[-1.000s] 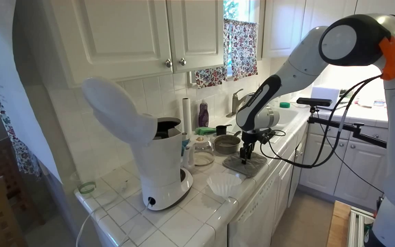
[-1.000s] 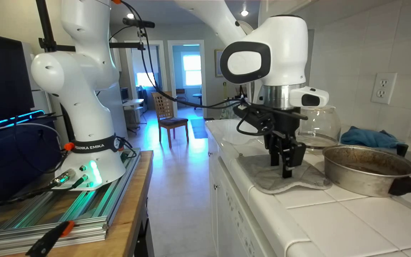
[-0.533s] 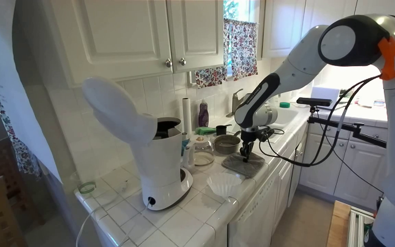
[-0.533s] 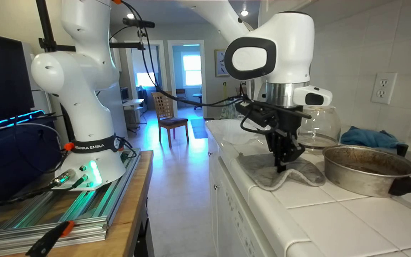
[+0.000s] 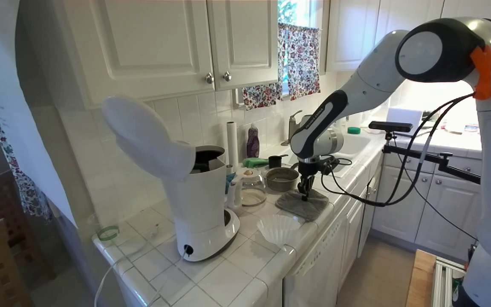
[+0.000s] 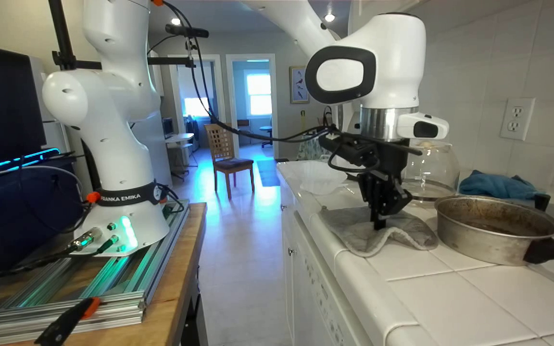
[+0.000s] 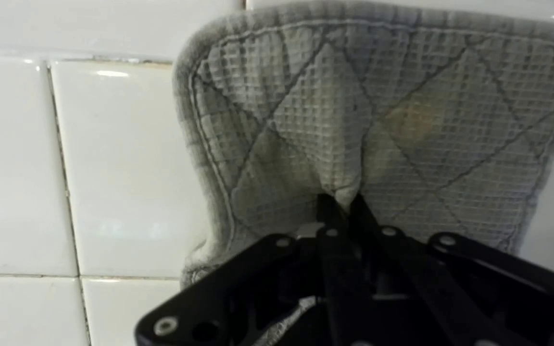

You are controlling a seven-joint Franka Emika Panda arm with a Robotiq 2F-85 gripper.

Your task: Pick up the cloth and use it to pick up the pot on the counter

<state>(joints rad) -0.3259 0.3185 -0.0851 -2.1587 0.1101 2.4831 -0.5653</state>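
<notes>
A: Nearest item?
B: Black two-fingered gripper (image 7: 346, 202) is clenched on a raised fold of the grey quilted fabric cloth (image 7: 426, 154), which lies on the white tiled counter (image 7: 118, 173).
A: Farther out?
B: Low, round, black-handled grey metal pot (image 6: 484, 247) sits just beside the cloth. Behind it, in an exterior view, stands a clear glass carafe (image 6: 433, 168).

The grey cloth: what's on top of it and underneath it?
On top, the gripper pinches the cloth into a raised fold. White counter tiles show around its edges; what lies directly beneath is covered.
</notes>
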